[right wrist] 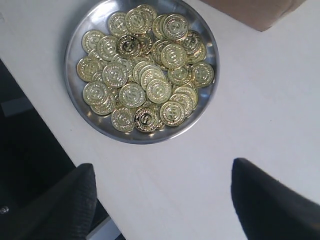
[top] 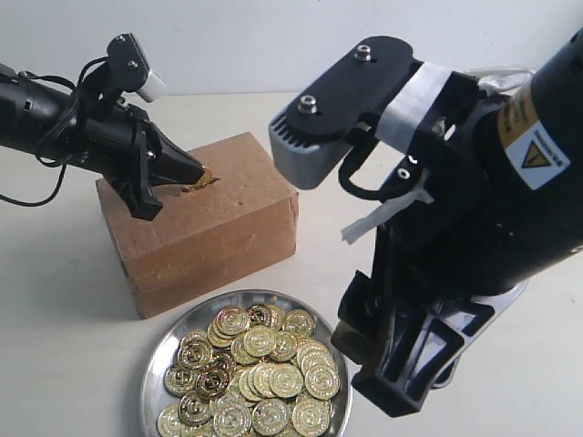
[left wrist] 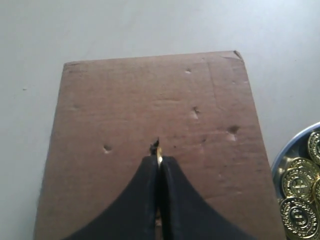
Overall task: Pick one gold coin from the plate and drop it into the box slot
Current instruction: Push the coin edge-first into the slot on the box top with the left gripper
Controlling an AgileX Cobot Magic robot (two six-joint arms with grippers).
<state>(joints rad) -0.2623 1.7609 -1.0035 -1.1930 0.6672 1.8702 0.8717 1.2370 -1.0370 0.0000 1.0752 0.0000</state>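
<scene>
While the left gripper [top: 194,173] is clenched on a coin [left wrist: 159,153], we see the coin's edge at the slot [left wrist: 154,145] on top of the box [top: 219,228], in the upper left of the exterior view. The plate [top: 148,387], full of coins [top: 255,364], lies at bottom centre, near the box. The right gripper [right wrist: 162,195] hangs released over the table [right wrist: 240,100] beside the plate, at lower right.

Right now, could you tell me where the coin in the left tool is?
The coin is pinched edge-on in the left tool, at the box slot atop the box, on the exterior view's left.
</scene>
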